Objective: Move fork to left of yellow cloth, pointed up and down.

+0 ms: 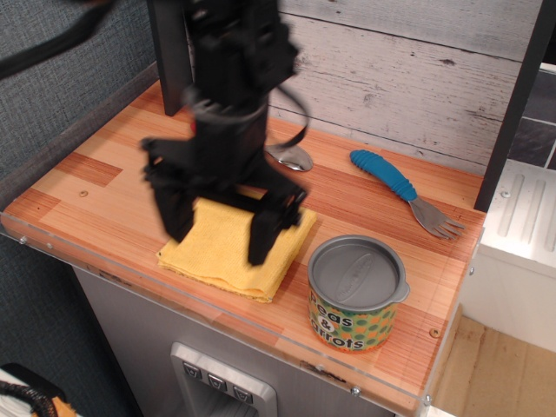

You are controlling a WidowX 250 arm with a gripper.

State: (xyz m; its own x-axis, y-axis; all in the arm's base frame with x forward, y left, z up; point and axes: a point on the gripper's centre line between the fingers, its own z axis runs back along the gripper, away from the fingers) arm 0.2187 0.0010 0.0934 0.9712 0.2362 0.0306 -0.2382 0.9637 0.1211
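The fork point(402, 189) is showing a bright blue ribbed handle and grey tines, the yellow cloth point(228, 254) is looking plain mustardy yellow, and the tin can point(356, 294) is wearing a grey lid over a yellow-orange label with green polka dots. The gripper point(221, 228) is looking all black.

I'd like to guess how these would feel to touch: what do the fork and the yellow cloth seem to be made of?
The fork: its bright-blue handle looks like ribbed matte plastic or rubber; the grey tines have a dull metallic sheen, probably steel. The yellow cloth: soft woven fabric, judging by its folded layered edge and faintly nubbly surface, perhaps terry or microfibre.
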